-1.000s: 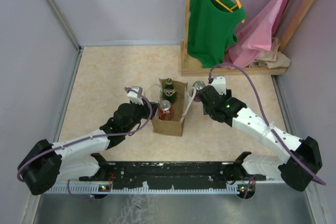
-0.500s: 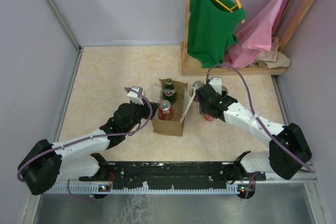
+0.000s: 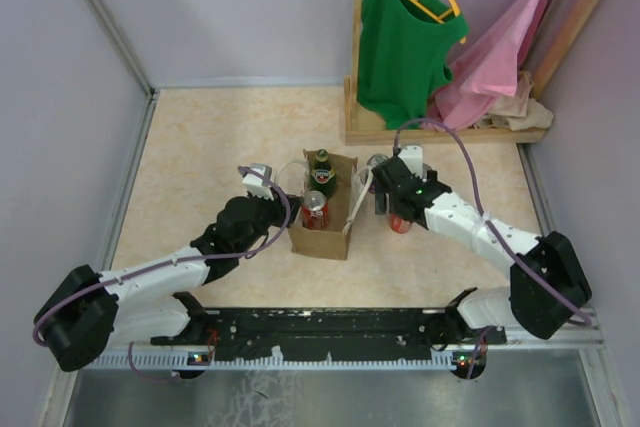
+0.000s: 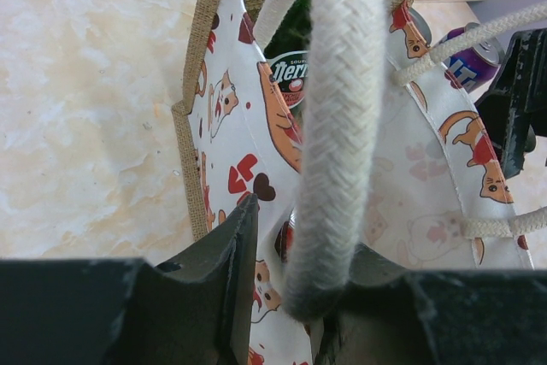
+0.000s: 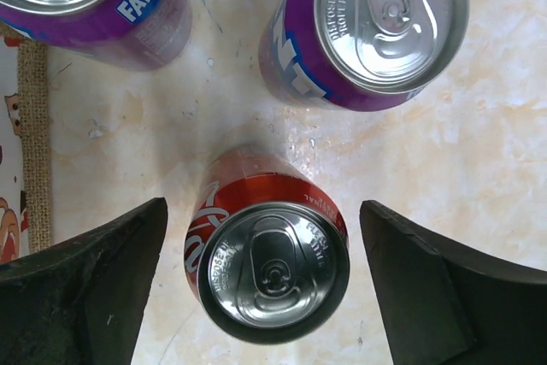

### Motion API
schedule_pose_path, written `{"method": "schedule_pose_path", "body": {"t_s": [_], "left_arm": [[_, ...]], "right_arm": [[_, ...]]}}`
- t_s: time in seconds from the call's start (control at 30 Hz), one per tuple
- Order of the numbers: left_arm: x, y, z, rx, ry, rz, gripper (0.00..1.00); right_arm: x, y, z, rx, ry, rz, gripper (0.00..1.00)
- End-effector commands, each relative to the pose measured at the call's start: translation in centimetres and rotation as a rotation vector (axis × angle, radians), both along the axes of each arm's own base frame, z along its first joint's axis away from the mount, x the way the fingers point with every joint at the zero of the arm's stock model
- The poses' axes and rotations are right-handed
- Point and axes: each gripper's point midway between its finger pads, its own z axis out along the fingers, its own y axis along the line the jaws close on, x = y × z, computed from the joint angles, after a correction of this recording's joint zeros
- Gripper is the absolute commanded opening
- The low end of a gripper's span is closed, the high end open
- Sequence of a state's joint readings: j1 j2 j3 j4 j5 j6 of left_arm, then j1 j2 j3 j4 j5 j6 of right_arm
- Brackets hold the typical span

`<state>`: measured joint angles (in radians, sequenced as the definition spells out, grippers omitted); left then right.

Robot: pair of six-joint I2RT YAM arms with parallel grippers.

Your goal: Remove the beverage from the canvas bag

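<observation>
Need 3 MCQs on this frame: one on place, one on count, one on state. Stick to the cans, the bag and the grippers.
1. Relative to the canvas bag, the red can under the right gripper is:
A) inside it
B) standing on the table to its right
C) held in the air above it

2. Drinks visible inside the bag from above:
A) none
B) one
C) two

3. The right gripper is:
A) open, astride the red can
B) shut on the red can
C) shut on a bag handle

Answers:
1 B: the right wrist view shows the can upright on the table, outside the bag.
2 C: a green bottle and a second red can show in the bag's mouth.
3 A: there is a clear gap on both sides of the can. The white handle is in the left gripper.
</observation>
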<state>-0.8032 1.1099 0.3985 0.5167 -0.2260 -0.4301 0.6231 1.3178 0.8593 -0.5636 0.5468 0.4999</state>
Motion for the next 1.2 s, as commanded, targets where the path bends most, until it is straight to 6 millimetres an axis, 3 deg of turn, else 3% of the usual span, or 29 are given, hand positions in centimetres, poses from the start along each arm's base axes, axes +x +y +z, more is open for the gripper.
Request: {"method": "schedule_pose_path", "body": {"t_s": [0.0, 0.1, 0.23, 0.33, 0.43, 0.57, 0.8, 0.87, 0.97, 1.17], "left_arm": [[-0.4, 0.0, -1.6, 0.061, 0.040, -0.018, 0.33], [-0.4, 0.1, -1.5, 0.060, 0.037, -0.015, 0.33], [-0.4, 0.2, -1.4, 0.063, 0.033, -0.010, 0.33], [-0.3, 0.1, -1.4, 0.063, 0.033, -0.011, 0.33], [-0.3, 0.0, -1.5, 0.063, 0.037, -0.014, 0.33], [-0.3, -0.2, -1.6, 0.060, 0.041, -0.017, 0.33], [-0.3, -0.1, -1.5, 0.065, 0.037, -0.016, 0.32], [-0.3, 0.1, -1.4, 0.063, 0.034, -0.010, 0.24], [-0.5, 0.4, -1.5, 0.065, 0.038, -0.003, 0.11], [-0.7, 0.8, -1.6, 0.066, 0.040, 0.004, 0.08]], "right_arm": [[2.2, 0.0, 5.1, 0.052, -0.151, -0.049, 0.93], [2.4, -0.6, 8.2, 0.056, -0.219, -0.067, 0.93], [2.6, -1.8, 14.7, 0.090, -0.381, -0.086, 0.91], [2.6, -1.5, 19.4, 0.160, -0.505, -0.051, 0.89], [2.3, 0.0, 23.2, 0.234, -0.589, 0.038, 0.87], [1.7, 4.2, 25.6, 0.218, -0.617, 0.183, 0.83], [1.3, 12.6, 23.7, 0.142, -0.534, 0.425, 0.80], [1.1, 14.6, 22.8, 0.150, -0.503, 0.488, 0.80], [0.8, 16.5, 21.2, 0.159, -0.447, 0.555, 0.80], [0.2, 18.5, 16.4, 0.152, -0.315, 0.630, 0.83]]}}
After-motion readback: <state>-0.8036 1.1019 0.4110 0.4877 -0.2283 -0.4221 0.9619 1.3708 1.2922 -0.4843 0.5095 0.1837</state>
